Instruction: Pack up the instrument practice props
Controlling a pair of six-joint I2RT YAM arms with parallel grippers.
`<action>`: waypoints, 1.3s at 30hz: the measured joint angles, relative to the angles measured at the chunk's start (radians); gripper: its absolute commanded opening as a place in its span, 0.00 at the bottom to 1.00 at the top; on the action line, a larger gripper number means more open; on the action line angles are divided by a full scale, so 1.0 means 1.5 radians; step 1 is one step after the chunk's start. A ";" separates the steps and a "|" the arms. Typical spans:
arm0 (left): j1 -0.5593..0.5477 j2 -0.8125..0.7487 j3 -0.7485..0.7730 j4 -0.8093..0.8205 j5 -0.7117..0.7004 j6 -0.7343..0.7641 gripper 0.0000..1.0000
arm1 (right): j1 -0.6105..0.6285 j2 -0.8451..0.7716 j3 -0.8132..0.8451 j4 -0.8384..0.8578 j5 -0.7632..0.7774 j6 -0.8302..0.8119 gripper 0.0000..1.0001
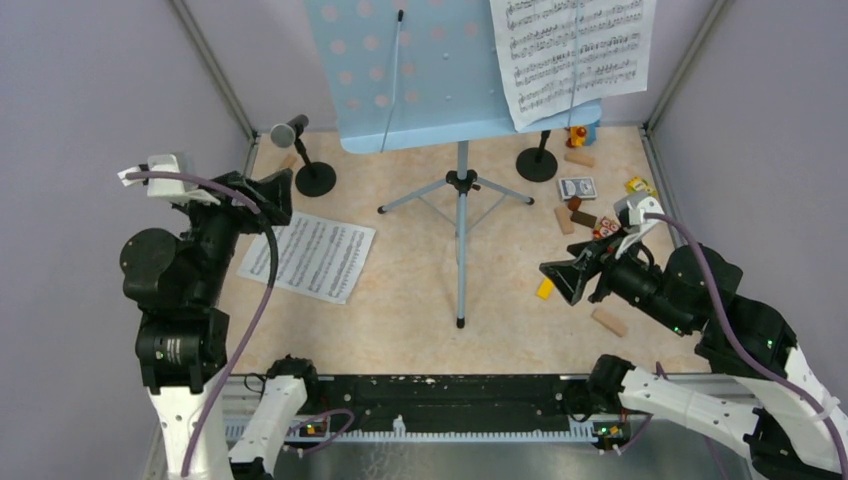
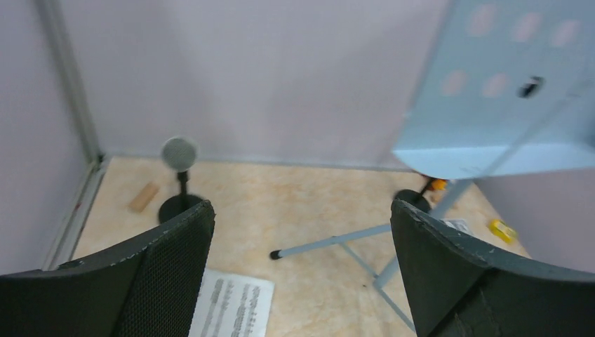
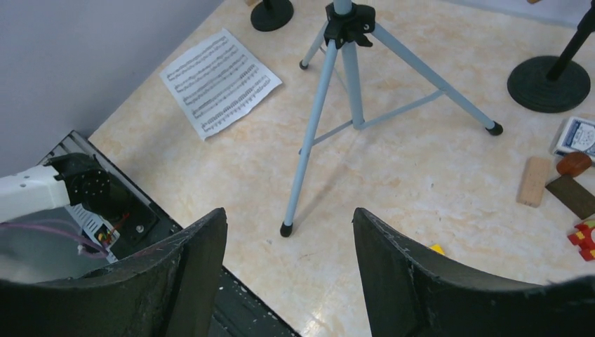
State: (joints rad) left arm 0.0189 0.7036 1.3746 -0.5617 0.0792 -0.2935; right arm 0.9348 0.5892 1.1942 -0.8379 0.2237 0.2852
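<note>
Hazards of the packing step, with both arms clear of the props. Left fingers (image 2: 161, 274) stand spread wide and hold nothing, hovering over the left side of the worktop (image 1: 420, 300). Right fingers (image 3: 189, 281) are likewise parted and bare, aimed at the tripod (image 3: 349, 17) from the right. The chief risk, as judged here, is toppling. The desk (image 1: 420, 70) is a broad panel carried high on one slim post over three thin legs, so a sideways nudge from either arm, or a pull on one leg alone, would likely tip the whole stand. A second risk is the sheet (image 1: 570, 55) on the desk's right half. It rests on the lip under a thin wire arm and may slide off if the stand is jolted. The mic (image 1: 290, 130) sits tilted in its holder (image 1: 315, 180) near the far left corner and could drop out if the base is dragged. The second sheet (image 1: 310, 257) lies flat on the worktop just in front of that holder with no raised edge, so a pinch may crumple it or miss. Blocks (image 1: 608, 320) lie close by the right arm and could be scattered by a sweep. The desk is pale blue, matt and punched with round holes; the legs are grey with black feet. A second holder (image 1: 537, 163) stands right of the post, partly hidden by the desk; whether it bears a mic cannot be told.
</note>
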 measured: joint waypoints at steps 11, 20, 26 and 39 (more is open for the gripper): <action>-0.076 0.127 0.245 0.109 0.327 -0.011 0.89 | 0.000 -0.035 0.008 -0.007 -0.018 -0.026 0.66; -0.262 0.356 0.474 0.182 0.343 -0.024 0.89 | 0.000 -0.035 0.008 -0.017 -0.016 -0.033 0.66; -0.359 0.472 0.550 0.180 0.306 -0.010 0.90 | 0.000 -0.052 0.008 -0.029 -0.007 -0.032 0.66; -0.673 0.525 0.620 0.182 0.086 0.146 0.94 | 0.000 -0.070 0.002 -0.027 -0.002 -0.031 0.66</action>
State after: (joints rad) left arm -0.9901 1.4906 2.3039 -0.2886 0.2081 -0.0742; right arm 0.9348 0.4843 1.1965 -0.8787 0.2211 0.2386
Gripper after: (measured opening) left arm 0.939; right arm 0.658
